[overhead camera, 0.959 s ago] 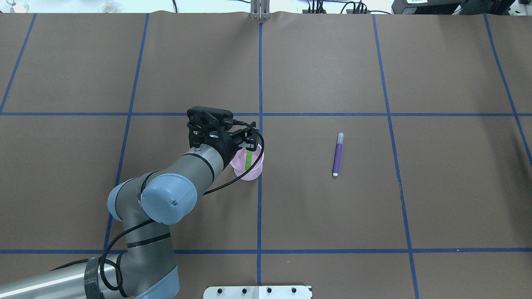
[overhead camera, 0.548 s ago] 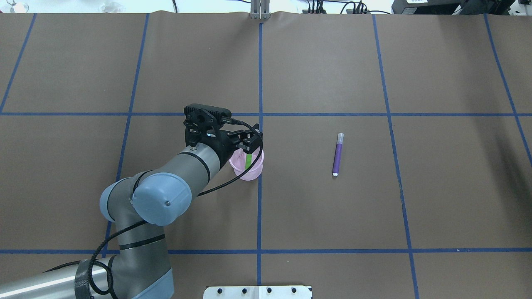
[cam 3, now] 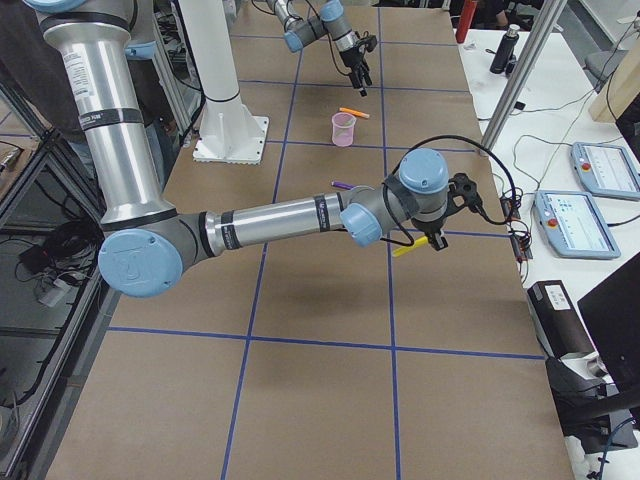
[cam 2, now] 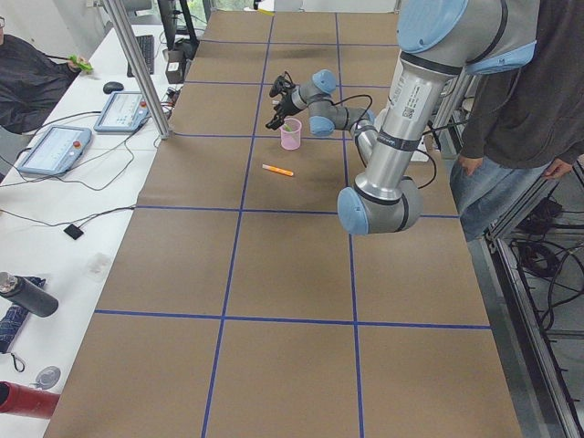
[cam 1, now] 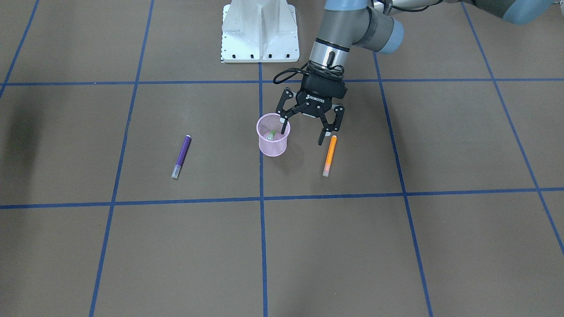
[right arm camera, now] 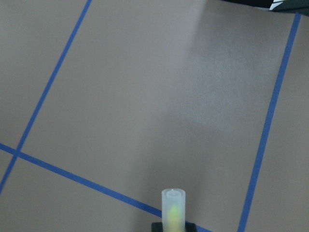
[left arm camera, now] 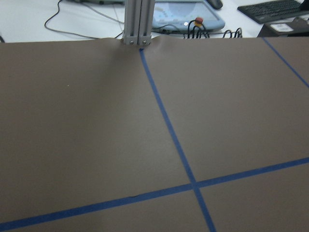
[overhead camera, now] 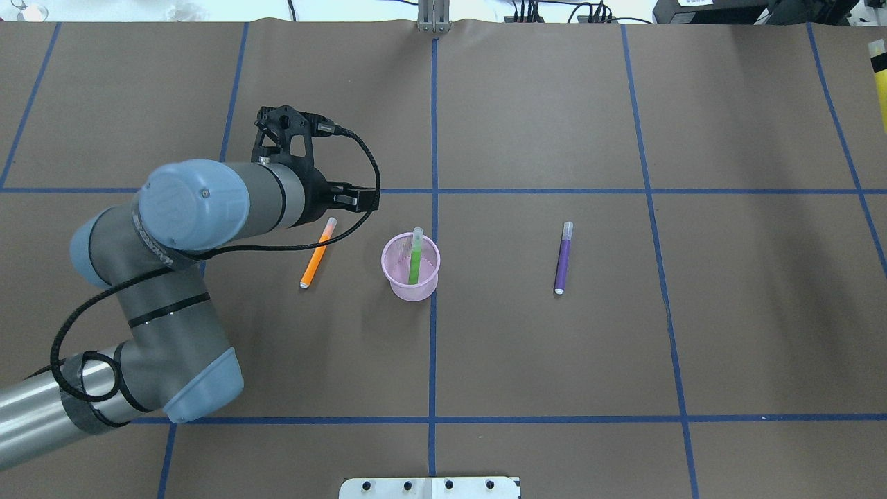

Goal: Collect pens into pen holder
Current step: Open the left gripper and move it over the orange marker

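Left claw (cam 1: 302, 137) off pen holder (cam 1: 273, 143), agape near orange pen (cam 1: 329, 155)

Table cover (overhead camera: 540, 125): matt brown paper-like sheet, finely grained where the right wrist view shows it close, marked off with blue tape lines (overhead camera: 433, 346). Pen holder (cam 1: 273, 149): pink wire mesh, see-through. Green pen (overhead camera: 414, 267), orange pen (overhead camera: 315, 255), purple pen (overhead camera: 563, 260): smooth plastic barrels with translucent whitish caps. Left gripper (cam 1: 302, 137): matt black with light grey parts at the fingers. Left arm (overhead camera: 170, 326): smooth grey metal-look tubes; light blue plastic joint caps with a slight sheen. Base plate (cam 1: 260, 31): white, painted-looking.
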Available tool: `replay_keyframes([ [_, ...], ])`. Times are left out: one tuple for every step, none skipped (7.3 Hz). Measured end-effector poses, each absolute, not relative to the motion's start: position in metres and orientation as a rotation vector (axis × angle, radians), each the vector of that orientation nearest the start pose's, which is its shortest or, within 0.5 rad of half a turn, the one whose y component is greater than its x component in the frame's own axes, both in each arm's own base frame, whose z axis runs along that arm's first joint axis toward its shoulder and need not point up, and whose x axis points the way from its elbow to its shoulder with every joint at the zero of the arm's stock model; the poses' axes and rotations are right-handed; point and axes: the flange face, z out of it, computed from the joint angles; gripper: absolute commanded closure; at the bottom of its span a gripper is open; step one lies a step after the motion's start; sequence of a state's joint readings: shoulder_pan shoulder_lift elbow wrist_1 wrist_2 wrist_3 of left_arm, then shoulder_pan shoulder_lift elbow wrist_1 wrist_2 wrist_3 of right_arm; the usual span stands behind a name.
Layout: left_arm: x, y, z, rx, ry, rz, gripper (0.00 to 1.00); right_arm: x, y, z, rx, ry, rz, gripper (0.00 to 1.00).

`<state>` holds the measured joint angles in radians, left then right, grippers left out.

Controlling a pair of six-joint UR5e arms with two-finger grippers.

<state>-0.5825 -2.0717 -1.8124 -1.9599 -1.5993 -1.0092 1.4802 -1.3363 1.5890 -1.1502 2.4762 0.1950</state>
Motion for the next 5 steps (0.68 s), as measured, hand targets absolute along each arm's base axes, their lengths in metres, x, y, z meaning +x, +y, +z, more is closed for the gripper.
replay_keyframes([
  [0.449, -0.460, 0.232, 0.520, 0.963, 0.037, 0.01, -0.007, -0.598, 0.439, 0.528, -0.960, -0.217, 1.00],
  [0.458, -0.465, 0.245, 0.441, 0.964, 0.075, 0.01, -0.019, -0.597, 0.419, 0.570, -0.974, -0.229, 1.00],
  [0.472, -0.471, 0.256, 0.380, 0.961, 0.099, 0.01, -0.034, -0.596, 0.408, 0.615, -0.985, -0.247, 1.00],
  [0.485, -0.478, 0.263, 0.345, 0.952, 0.121, 0.01, -0.047, -0.596, 0.396, 0.646, -0.998, -0.251, 1.00],
  [0.495, -0.485, 0.270, 0.325, 0.938, 0.148, 0.01, -0.059, -0.599, 0.382, 0.665, -1.014, -0.252, 1.00],
])
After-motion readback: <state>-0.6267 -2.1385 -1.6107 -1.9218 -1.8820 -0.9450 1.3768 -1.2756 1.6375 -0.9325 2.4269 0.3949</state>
